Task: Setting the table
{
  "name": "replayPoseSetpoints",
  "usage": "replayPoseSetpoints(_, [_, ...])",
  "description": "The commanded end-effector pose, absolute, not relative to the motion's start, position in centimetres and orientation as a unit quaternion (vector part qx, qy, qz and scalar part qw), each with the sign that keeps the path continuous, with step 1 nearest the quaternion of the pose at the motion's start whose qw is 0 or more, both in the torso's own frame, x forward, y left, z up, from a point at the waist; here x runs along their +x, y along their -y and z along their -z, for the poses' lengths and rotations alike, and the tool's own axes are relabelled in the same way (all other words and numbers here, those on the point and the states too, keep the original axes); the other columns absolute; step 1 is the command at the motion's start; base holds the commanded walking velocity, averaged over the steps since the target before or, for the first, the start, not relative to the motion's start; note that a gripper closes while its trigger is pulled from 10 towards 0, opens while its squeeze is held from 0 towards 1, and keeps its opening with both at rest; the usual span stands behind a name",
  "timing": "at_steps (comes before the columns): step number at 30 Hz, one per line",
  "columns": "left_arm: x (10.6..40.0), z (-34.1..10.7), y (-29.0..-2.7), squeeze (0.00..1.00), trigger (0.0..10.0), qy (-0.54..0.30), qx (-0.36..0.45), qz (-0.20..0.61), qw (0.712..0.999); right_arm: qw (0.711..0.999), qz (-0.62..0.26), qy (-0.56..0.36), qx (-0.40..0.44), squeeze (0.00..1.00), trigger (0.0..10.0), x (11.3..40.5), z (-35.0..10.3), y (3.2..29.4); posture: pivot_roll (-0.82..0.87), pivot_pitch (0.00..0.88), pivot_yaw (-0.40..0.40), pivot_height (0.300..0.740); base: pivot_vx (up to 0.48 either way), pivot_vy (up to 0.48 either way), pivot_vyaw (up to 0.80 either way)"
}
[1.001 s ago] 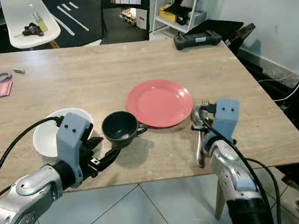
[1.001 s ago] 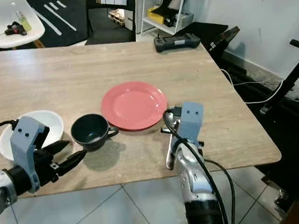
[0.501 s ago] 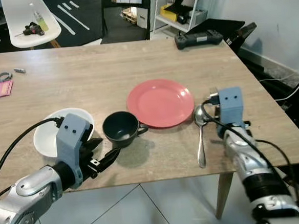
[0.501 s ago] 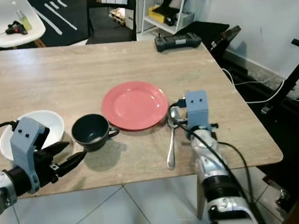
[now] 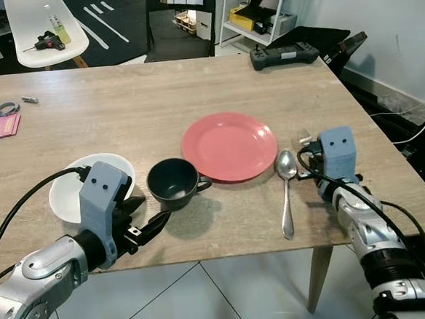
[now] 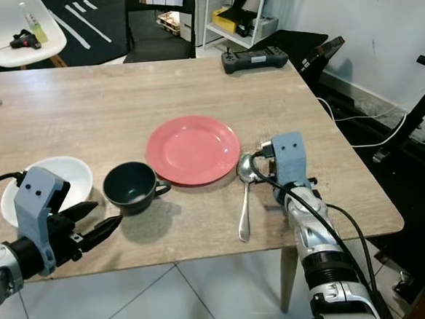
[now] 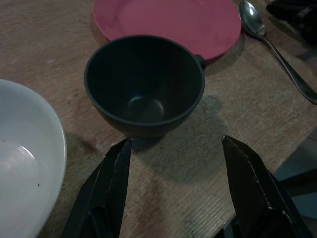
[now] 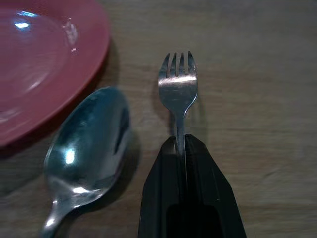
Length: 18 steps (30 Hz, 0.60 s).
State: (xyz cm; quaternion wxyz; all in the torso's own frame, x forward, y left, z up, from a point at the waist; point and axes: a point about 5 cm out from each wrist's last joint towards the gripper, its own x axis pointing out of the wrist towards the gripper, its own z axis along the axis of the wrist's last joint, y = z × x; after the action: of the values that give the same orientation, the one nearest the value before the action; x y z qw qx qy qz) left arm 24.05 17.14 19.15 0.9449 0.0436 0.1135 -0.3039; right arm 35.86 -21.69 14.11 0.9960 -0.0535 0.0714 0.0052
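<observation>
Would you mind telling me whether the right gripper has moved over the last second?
Yes. The right gripper, shut on a silver metal fork, moved rightward off the long silver spoon, which lies right of the round red plate.

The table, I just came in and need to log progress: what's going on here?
The robot is laying a place setting on the wooden table. Its right gripper has its fingers shut on a fork, held to the right of the spoon that lies beside the red plate. The left gripper waits open just short of the dark cup, with the white bowl to the cup's left.
</observation>
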Motion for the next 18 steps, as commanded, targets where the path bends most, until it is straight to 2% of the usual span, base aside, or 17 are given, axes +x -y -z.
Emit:
replayPoseSetpoints(1, [24.0, -18.9, -17.1, 0.00, 10.0, -0.124, 0.046, 0.309, 0.942, 0.996, -0.002, -0.084, -0.039, 0.00, 10.0, 35.6, -13.3, 22.0, 0.04, 0.070, 0.091, 0.740, 0.000, 0.000, 0.00])
replayPoseSetpoints(18, [23.9, -19.0, -17.0, 0.00, 10.0, -0.124, 0.046, 0.309, 0.942, 0.990, 0.023, -0.070, -0.122, 0.00, 10.0, 35.9, -13.7, 24.1, 0.06, 0.069, 0.090, 0.740, 0.000, 0.000, 0.00])
